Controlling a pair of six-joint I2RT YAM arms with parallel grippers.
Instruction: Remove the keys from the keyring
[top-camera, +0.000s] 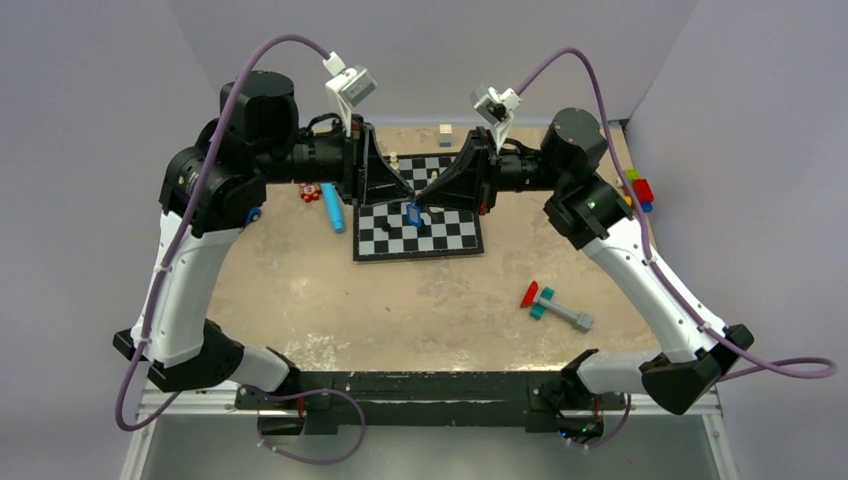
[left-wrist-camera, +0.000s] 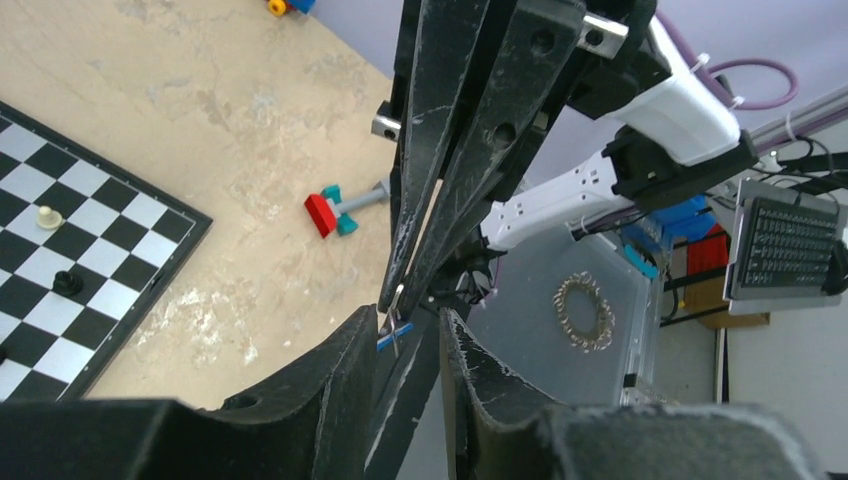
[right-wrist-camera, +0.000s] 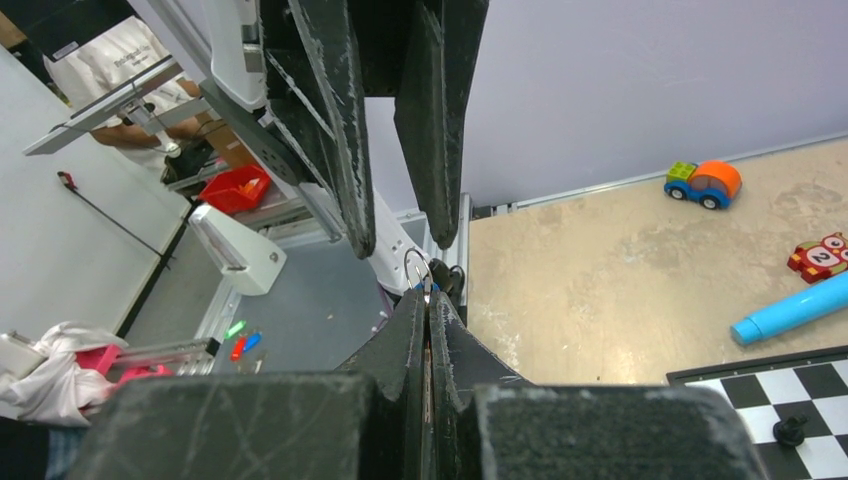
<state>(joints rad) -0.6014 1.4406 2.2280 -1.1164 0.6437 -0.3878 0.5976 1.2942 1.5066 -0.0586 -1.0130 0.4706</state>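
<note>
Both grippers meet in the air above the chessboard (top-camera: 440, 240). My right gripper (top-camera: 420, 193) is shut on the keyring (right-wrist-camera: 415, 266), a thin silvery wire loop that sticks out of its tips (right-wrist-camera: 428, 298). The key (top-camera: 414, 215), with a bright blue head, hangs from the ring just below the tips; it also shows in the left wrist view (left-wrist-camera: 396, 336). My left gripper (top-camera: 407, 191) is open. Its jaws stand apart on either side of the key and ring (left-wrist-camera: 408, 314), and its left finger (left-wrist-camera: 350, 370) is close to the blue head.
A long light-blue cylinder (top-camera: 332, 208) and a small red toy (top-camera: 311, 192) lie left of the board. A red-teal-grey toy bolt (top-camera: 553, 305) lies at the front right. Coloured blocks (top-camera: 638, 190) sit at the right edge. Chess pieces (left-wrist-camera: 44, 216) stand on the board.
</note>
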